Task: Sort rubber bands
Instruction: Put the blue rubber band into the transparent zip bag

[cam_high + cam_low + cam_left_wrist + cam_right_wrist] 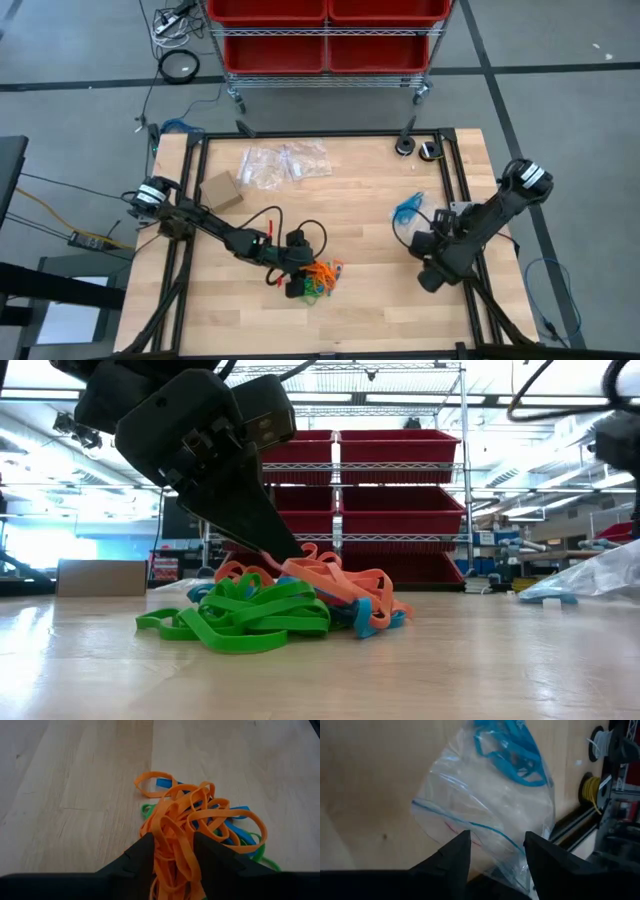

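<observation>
Red bins (325, 30) on a wire rack stand behind the wooden table (380, 290). At about six o'clock on it lies the band pile (322, 280), orange, green and blue tangled. The left gripper (172, 852) is down in the pile, jaws part open around a bunch of orange bands (175, 840), probably to draw one colour clear of the rest. At three o'clock the right gripper (497, 845) has its jaws closing astride a clear bag (485, 795) holding blue bands (512, 750), presumably the blue lot's store. Spare bags (285, 163) wait at twelve.
</observation>
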`<act>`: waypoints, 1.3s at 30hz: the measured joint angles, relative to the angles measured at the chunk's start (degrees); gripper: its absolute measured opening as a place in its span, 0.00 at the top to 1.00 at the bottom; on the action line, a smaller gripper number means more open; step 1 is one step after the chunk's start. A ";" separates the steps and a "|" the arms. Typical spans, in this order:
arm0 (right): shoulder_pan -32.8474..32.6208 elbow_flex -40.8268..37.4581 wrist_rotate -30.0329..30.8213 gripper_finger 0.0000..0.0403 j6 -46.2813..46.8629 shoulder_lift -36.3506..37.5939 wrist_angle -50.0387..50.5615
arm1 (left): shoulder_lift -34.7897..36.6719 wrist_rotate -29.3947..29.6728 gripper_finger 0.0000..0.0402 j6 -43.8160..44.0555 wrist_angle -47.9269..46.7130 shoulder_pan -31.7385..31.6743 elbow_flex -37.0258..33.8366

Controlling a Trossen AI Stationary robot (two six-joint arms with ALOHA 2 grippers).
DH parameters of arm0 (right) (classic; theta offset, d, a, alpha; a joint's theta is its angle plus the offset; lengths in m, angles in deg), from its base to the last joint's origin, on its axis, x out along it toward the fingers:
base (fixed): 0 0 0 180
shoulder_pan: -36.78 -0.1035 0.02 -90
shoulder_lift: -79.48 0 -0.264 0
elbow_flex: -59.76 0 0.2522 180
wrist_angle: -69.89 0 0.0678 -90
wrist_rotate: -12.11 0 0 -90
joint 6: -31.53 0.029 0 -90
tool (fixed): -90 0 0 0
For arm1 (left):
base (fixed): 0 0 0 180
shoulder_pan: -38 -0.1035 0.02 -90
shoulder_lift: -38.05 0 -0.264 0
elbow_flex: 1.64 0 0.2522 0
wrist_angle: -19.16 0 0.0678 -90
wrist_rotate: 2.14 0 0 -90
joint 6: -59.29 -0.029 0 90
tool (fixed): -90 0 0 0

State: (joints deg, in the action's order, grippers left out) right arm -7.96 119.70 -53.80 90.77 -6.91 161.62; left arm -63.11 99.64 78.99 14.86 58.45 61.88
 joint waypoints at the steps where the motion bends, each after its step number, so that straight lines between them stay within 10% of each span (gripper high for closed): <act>1: 0.88 0.00 0.16 0.58 -1.12 -0.76 -0.84 | 0.00 0.01 0.63 0.00 0.01 0.00 0.00; 9: 8.47 0.00 5.35 0.64 -3.88 -5.00 -3.33 | 0.00 0.01 0.63 -0.24 0.19 0.00 0.00; 16: 13.67 1.20 10.37 0.96 -7.71 -4.73 -8.65 | 0.00 0.09 0.63 -0.29 0.07 -0.04 0.00; 26: 19.70 10.13 11.55 1.00 -17.67 -2.92 -14.40 | 0.00 1.16 0.63 -2.01 0.40 -0.09 0.00; 39: 28.41 24.92 -4.31 1.00 -27.84 7.01 -18.66 | 1.05 24.63 0.63 -35.80 -4.52 6.32 14.26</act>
State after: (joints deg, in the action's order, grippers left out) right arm 20.45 144.62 -58.10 62.92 0.10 142.96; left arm -62.06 124.27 43.19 10.33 64.77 76.14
